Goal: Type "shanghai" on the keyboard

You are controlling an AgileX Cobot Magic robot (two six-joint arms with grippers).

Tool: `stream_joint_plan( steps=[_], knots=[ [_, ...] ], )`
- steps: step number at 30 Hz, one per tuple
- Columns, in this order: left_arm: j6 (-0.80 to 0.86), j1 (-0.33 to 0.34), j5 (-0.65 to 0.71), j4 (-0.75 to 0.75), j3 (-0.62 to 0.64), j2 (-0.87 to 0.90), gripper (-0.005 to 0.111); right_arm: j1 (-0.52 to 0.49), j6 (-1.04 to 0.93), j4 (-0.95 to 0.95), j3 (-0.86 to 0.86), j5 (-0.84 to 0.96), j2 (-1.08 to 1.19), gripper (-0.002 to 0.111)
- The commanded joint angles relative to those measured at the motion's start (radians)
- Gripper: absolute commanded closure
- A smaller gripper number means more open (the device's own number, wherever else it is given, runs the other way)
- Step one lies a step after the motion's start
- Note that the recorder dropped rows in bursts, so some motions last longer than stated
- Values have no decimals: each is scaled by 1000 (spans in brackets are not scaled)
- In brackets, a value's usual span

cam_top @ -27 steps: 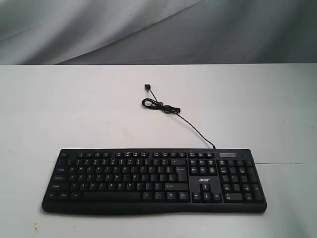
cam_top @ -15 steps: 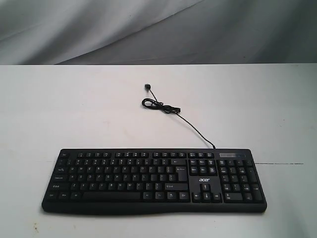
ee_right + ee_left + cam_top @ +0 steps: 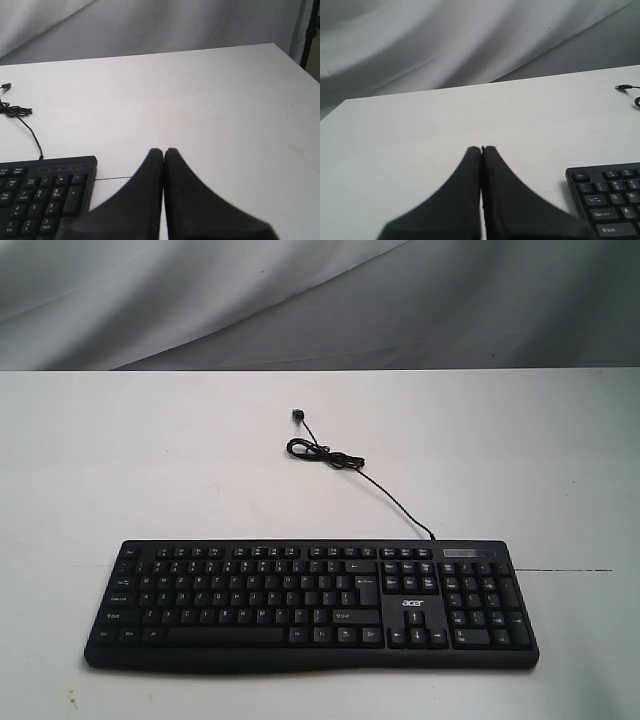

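Observation:
The wide black keyboard [image 3: 312,603] with white legends and an "acer" logo lies near the front of the white table [image 3: 150,460]. Its thin black cable [image 3: 340,465] runs back to a small coil and plug. Neither arm shows in the exterior view. In the left wrist view my left gripper [image 3: 481,149] is shut with nothing in it, above bare table beside the keyboard's [image 3: 607,202] Esc end. My right gripper [image 3: 163,150] is shut and empty too, off the number-pad end of the keyboard [image 3: 42,197].
Grey cloth [image 3: 300,300] hangs behind the table's far edge. A thin dark seam line [image 3: 570,570] marks the tabletop by the keyboard's right end. A black stand leg [image 3: 311,30] rises past the table's right edge.

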Motion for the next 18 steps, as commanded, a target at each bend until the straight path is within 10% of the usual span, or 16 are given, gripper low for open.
stream_joint_plan(
  steps=[1, 18],
  knots=[
    [-4, -7, -10, -2, 5, -4, 107, -7, 1, 54, -98, 99, -1, 108],
    [-4, -7, -10, -2, 5, -4, 107, -5, 1, 65, -644, 220, 438, 108]
  ],
)
